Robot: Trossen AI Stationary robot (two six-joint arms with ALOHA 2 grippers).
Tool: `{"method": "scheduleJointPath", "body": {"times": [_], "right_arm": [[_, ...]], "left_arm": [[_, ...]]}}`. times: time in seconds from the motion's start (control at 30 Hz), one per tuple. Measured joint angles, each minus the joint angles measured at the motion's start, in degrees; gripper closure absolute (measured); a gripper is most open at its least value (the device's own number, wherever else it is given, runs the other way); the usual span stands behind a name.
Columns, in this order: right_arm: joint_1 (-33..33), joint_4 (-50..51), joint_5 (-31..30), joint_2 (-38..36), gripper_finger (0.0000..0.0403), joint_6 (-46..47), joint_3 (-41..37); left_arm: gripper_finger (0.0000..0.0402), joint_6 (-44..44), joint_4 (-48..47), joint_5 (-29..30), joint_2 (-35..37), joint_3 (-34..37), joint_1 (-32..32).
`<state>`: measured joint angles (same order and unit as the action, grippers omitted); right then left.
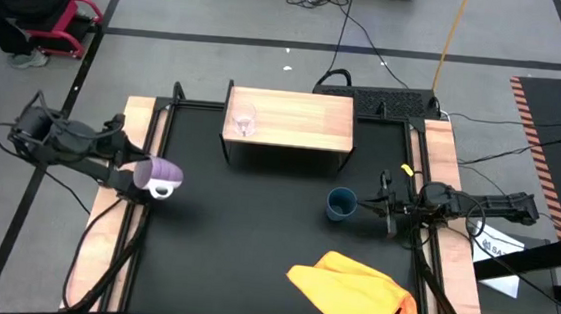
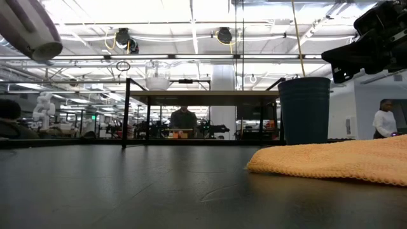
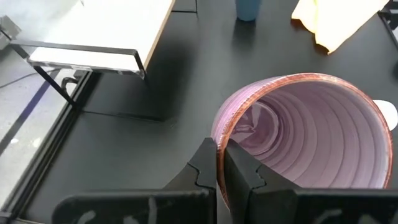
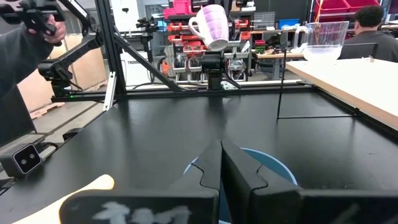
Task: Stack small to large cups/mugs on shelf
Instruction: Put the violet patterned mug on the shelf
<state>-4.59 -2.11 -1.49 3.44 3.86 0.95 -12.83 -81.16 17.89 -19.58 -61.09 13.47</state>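
Observation:
The light purple mug (image 1: 162, 176) is in my left gripper (image 1: 139, 177) over the table's left edge, high above the table in the low view (image 2: 28, 28). The dark blue cup (image 1: 340, 204) stands upright on the black table, right of centre, with my right gripper (image 1: 363, 206) shut at its right side. The tiny clear glass (image 1: 243, 122) stands on the left part of the shelf's wooden top (image 1: 304, 119). It also shows in the low view (image 2: 157, 75). My left gripper (image 3: 221, 163) pinches the mug's wall at the rim (image 3: 219, 134), one finger inside and one outside. The fingers slant down from the table's left. The mug is lifted clear and lies tilted on its side, mouth toward the gripper, handle (image 1: 163, 193) toward the near side. My right gripper (image 4: 221, 167) is shut at the blue cup's rim (image 4: 273, 163) on the cup's right side, coming from the table's right and slanting down. The fingers themselves hide the place of contact. The cup stands upright (image 2: 305, 111).
A crumpled yellow cloth (image 1: 355, 293) lies near the table's front edge, right of centre. Pale wooden rails (image 1: 440, 149) run along both sides of the table. People show in the room beyond (image 4: 25, 68).

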Motion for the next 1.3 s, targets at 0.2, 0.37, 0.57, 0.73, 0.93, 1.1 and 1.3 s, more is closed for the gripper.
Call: {"method": "scheduleJointPath", "body": {"times": [0.2, 0.37, 0.57, 0.73, 0.93, 1.1, 1.3], "right_arm": [[0.0, 0.0, 0.0, 0.0, 0.0403, 0.7, 0.0], [0.0, 0.0, 0.0, 0.0, 0.0403, 1.0, 0.0], [0.0, 0.0, 0.0, 0.0, 0.0403, 1.0, 0.0], [0.0, 0.0, 0.0, 0.0, 0.0403, 0.9, 0.0], [0.0, 0.0, 0.0, 0.0, 0.0403, 0.9, 0.0], [0.0, 0.0, 0.0, 0.0, 0.0403, 0.9, 0.0], [0.0, 0.1, 0.0, 0.0, 0.0403, 0.0, 0.0]], "left_arm": [[0.0393, -0.7, 0.2, 0.1, 2.0, 0.9, 0.0], [0.0393, 0.7, 2.1, 0.2, 4.2, 0.9, 0.0], [0.0393, -0.3, 1.9, 0.5, 5.7, 0.9, 0.0], [0.0393, 2.5, 4.8, 0.5, 5.6, 2.3, 0.0], [0.039, 4.8, 7.3, 0.6, 5.6, 4.6, 0.0], [0.0393, 9.1, 14.8, 0.1, 5.6, 6.8, 0.0], [0.0393, 13.3, 21.6, -2.4, 3.9, 8.5, 0.0]]}}
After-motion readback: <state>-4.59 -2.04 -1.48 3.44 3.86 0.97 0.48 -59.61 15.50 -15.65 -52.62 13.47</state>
